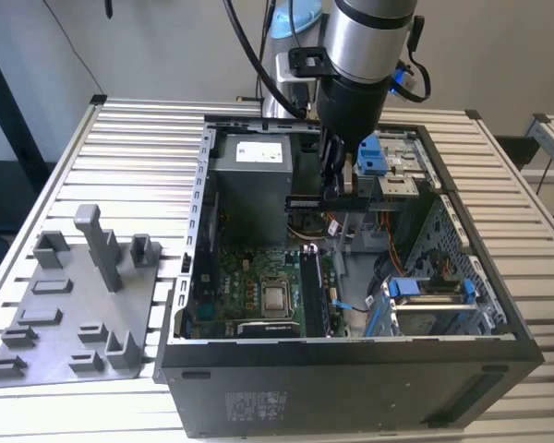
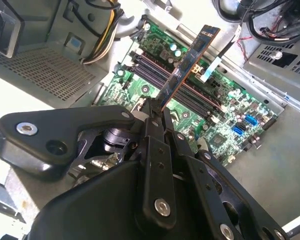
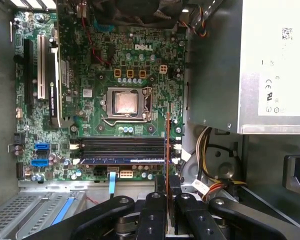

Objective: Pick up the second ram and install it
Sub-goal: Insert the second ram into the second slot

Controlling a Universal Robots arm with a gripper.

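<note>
Slatted aluminium table [image 1: 138, 138] carried an open black computer case [image 1: 351, 388] lying on its side, with a flat grey plastic tray [image 1: 65, 314] of blocky upright pegs just beside it on the exterior view's left. Inside the case lay a green motherboard [image 3: 140, 65], printed with white lettering and dotted with small round capacitors, its square metal processor socket [image 3: 126, 104] near the middle. A dull silver power supply [image 3: 275, 65] stood next to the board, bearing a white label [image 3: 277, 95] of small print and marks, and a bundle of yellow, black and orange cables [image 3: 210, 145] curled out beneath it. The gripper [image 1: 337, 189], matt black with bolted link arms in both wrist views [image 2: 157, 112] [image 3: 167, 182], was clamped on one end of the second ram [image 2: 190, 60], so that the thin dark board stuck out from the fingertips above the motherboard. In the first wrist view the second ram [image 3: 168, 145] appeared edge-on as a narrow line crossing the end of the long black memory slots [image 3: 122, 145], held clear of them and not seated. Another dark memory stick [image 3: 122, 160] sat in one of those slots. In the exterior view the second ram [image 1: 305, 203] hung over the middle of the case, below the arm's shiny cylindrical wrist.
</note>
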